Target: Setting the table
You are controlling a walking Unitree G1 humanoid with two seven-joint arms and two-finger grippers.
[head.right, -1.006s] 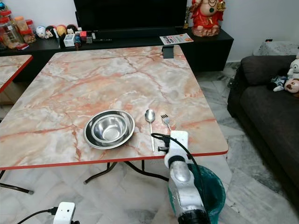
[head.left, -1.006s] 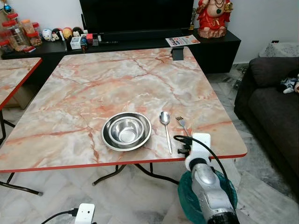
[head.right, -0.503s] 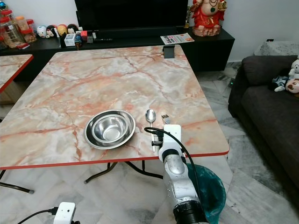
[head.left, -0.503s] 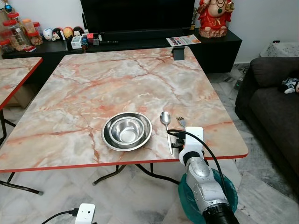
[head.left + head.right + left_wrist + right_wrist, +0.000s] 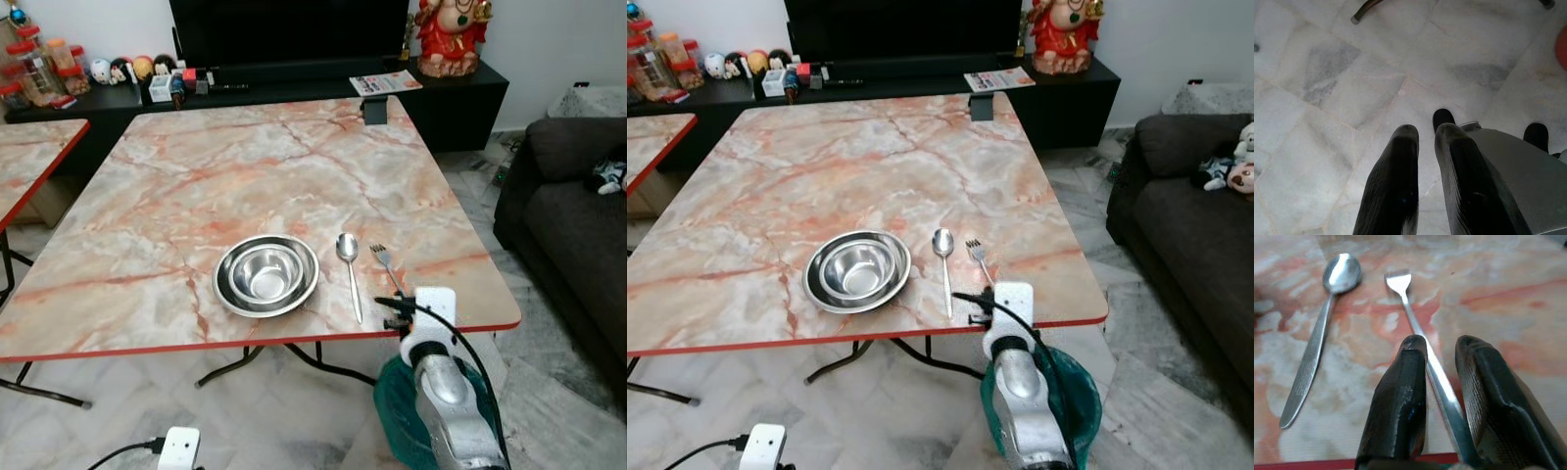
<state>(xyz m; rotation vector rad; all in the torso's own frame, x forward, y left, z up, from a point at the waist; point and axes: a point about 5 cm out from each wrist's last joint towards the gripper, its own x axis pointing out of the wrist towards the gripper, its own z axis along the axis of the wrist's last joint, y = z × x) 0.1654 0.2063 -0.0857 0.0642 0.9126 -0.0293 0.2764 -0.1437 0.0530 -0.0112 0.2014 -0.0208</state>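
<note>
A wide marble-patterned bench (image 5: 245, 186) with a red edge stands in a living room, a dark sofa (image 5: 573, 215) to its right and a black television unit (image 5: 294, 83) along the far wall. On the floor beneath the near right corner sits a teal bin (image 5: 392, 416).

Near the front edge of the bench rests a steel bowl (image 5: 265, 274), a smaller bowl nested inside it. Just to its right lies a spoon (image 5: 349, 266), bowl end pointing away, handle toward the near edge. Beside that, further right, lies a fork (image 5: 386, 265), tines far, its handle running back toward the near right corner.

The robot's silver right arm (image 5: 446, 401) rises from below the bench edge at the near right, forearm angled up and forward, its white wrist block level with the red rim and a black cable looping over it. The right hand (image 5: 1442, 350) reaches over the rim with its two black fingers (image 5: 1400, 391) slightly parted, one on each side of the fork's handle; whether they press on it cannot be told.

The left hand (image 5: 1422, 137) hangs low over the pale tiled floor (image 5: 1327, 98), its two fingers nearly together with a narrow gap, holding nothing.
</note>
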